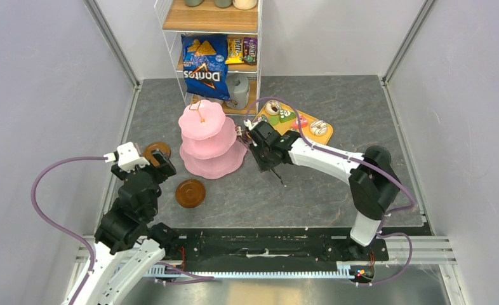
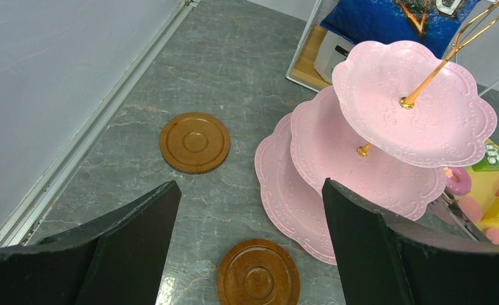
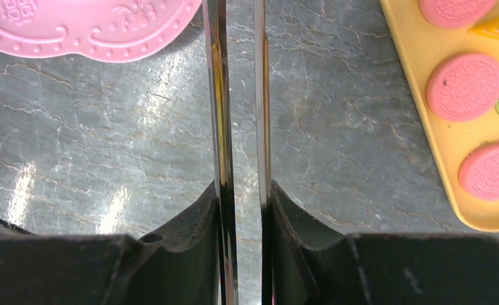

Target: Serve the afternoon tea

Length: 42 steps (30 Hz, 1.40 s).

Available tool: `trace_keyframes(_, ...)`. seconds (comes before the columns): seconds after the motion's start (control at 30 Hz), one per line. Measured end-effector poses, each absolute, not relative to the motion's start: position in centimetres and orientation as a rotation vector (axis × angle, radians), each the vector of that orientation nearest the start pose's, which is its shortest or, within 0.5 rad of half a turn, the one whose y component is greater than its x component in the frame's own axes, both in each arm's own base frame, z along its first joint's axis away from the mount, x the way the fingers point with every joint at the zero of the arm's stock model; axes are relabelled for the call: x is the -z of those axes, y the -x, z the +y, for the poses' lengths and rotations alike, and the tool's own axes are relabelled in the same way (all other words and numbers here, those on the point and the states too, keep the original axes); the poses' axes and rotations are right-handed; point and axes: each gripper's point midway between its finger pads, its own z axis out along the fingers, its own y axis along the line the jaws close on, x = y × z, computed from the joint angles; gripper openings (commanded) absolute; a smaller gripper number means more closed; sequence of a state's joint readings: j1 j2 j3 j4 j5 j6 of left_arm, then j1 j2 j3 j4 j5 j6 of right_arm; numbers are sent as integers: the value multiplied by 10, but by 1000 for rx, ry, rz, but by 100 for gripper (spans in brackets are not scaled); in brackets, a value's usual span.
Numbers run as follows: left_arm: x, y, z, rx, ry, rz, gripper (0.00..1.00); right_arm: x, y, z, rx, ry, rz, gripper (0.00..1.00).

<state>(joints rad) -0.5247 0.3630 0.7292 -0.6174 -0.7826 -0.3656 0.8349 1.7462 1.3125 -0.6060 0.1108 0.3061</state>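
Two saucers [image 2: 195, 142], one stand [image 2: 386, 95], perhaps three pink macarons [image 3: 464, 86], one tongs [image 3: 220, 95]

Left arm [image 1: 129, 216]: extended forward from its base, wrist nearly level. Left gripper [image 2: 250, 190]: jaws wide apart, with nothing between the two black fingers [image 2: 133, 235] and nothing touching them.

Right arm [image 1: 326, 157]: elbow raised, forearm reaching across toward the left arm's side, wrist pitched down. Right gripper [image 3: 244, 190]: jaws drawn close and clamped on the two blades of the metal tongs [image 3: 221, 95]. The blades run straight ahead of the fingertips [image 3: 202, 203], and each finger presses against the outer face of one blade.
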Motion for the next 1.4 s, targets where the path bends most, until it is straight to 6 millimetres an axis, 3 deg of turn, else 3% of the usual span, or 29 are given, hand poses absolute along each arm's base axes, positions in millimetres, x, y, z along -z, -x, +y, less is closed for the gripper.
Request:
trace_keyframes(0.17,-261,-208,12,-70,402,1706,91,-79,-283,309,-274,662,2545,17)
trace_keyframes(0.53,-261,-209,12,-67,406,1706,91,-77,-300,343,-330,665,2481,17)
trace_keyframes(0.9,-260,-209,11,-62,403,1708,90,-47,-308,362,-335,670,2486,18)
trace_keyframes(1.4,-260,-209,11,-61,404,1710,90,-43,-313,370,-331,683,2469,40)
